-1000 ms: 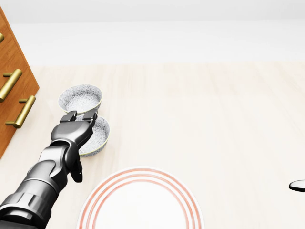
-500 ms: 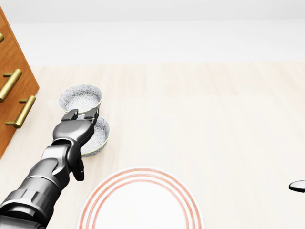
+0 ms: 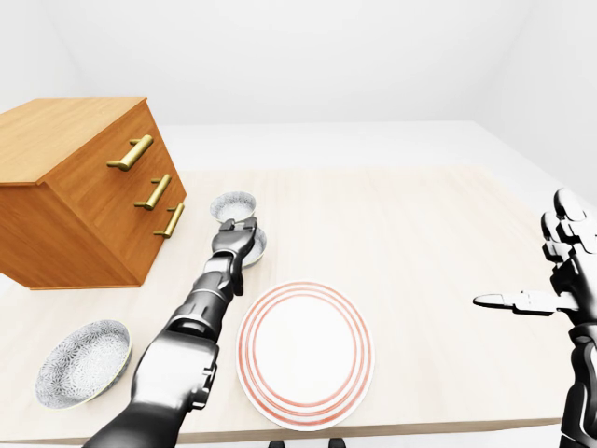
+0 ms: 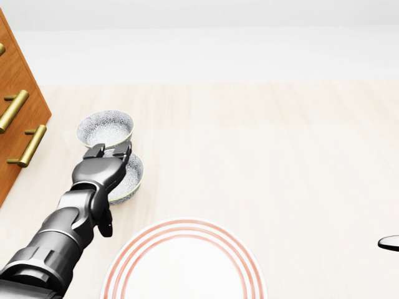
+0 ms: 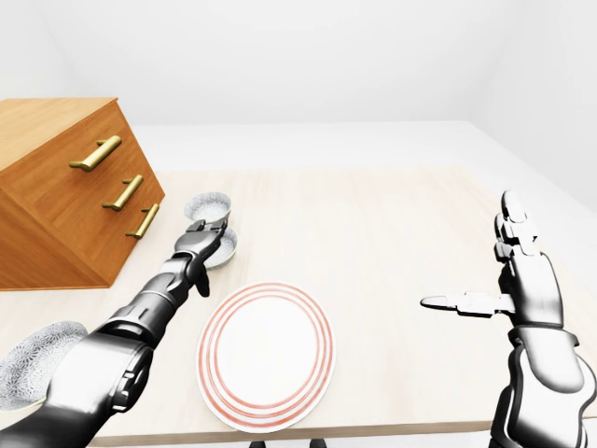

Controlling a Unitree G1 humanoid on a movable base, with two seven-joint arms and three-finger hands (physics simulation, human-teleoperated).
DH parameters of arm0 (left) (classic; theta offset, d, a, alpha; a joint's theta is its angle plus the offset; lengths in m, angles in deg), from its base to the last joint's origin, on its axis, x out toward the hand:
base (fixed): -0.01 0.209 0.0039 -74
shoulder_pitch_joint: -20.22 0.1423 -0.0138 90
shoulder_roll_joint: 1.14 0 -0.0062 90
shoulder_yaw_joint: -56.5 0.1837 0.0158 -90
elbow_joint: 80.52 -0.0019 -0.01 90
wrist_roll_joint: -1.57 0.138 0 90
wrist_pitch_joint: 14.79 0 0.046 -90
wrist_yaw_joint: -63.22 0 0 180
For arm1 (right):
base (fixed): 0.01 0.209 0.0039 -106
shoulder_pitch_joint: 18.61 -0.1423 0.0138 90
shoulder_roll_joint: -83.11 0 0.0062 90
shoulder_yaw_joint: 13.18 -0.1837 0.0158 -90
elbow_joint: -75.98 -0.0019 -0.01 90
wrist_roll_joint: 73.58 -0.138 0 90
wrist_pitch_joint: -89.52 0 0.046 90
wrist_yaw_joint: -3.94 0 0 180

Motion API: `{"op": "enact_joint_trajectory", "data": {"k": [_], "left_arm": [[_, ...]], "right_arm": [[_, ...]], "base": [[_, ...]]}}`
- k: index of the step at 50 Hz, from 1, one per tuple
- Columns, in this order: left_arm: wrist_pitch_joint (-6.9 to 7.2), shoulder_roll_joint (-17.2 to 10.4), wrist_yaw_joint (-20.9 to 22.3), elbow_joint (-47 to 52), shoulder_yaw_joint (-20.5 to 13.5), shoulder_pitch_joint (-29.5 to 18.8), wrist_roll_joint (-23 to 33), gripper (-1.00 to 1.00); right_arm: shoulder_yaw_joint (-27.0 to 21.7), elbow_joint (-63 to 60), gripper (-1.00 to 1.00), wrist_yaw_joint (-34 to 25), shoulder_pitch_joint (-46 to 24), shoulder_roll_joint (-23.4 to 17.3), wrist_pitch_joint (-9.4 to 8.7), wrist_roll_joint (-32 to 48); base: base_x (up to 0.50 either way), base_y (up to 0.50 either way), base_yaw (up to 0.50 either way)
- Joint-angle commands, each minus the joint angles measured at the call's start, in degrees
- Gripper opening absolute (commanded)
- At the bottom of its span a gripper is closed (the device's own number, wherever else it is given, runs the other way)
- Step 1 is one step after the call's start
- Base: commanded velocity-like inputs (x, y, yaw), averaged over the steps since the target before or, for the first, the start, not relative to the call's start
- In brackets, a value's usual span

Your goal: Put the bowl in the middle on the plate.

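Note:
Three patterned bowls stand in a row down the left of the table. The middle bowl [image 4: 133, 176] is partly covered by my left hand [image 4: 110, 163], whose fingers [image 4: 94, 151] reach over its upper rim while the thumb [image 4: 106, 224] hangs apart below. That hand looks open, and the bowl rests on the table. The white plate with red rings [image 4: 184, 265], lower right of that bowl, has nothing on it. My right hand [image 5: 499, 280] hovers open at the right, fingers spread, far from everything.
The upper bowl [image 4: 105, 128] sits just above the middle one, nearly touching it. The third bowl [image 3: 82, 362] lies at the table's lower-left corner. A wooden dresser with brass handles [image 3: 84, 187] stands at the left. Pale tabletop [image 3: 420, 233] stretches right.
My left hand has crept slightly up and right over the middle bowl. The bowls, plate and right hand have not moved.

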Motion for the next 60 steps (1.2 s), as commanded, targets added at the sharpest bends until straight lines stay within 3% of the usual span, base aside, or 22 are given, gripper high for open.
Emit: {"op": "enact_joint_trajectory", "data": {"k": [1,22,60], "left_arm": [[0.09,0.39,-0.01,-0.07,0.06,-0.04,-0.07,1.00],[0.38,0.72,2.25,-0.39,0.21,-0.02,0.21,1.00],[0.31,1.29,1.75,-1.48,0.21,1.43,-0.37,1.00]], "right_arm": [[-0.09,-0.38,1.00,-0.08,0.07,0.04,0.00,0.03],[-0.06,-0.05,1.00,-0.03,0.00,0.06,0.00,0.11],[0.22,0.63,1.00,0.18,0.00,0.00,0.00,0.17]], "base": [[0.00,0.00,0.00],[0.00,0.00,0.00],[0.00,0.00,0.00]]}}
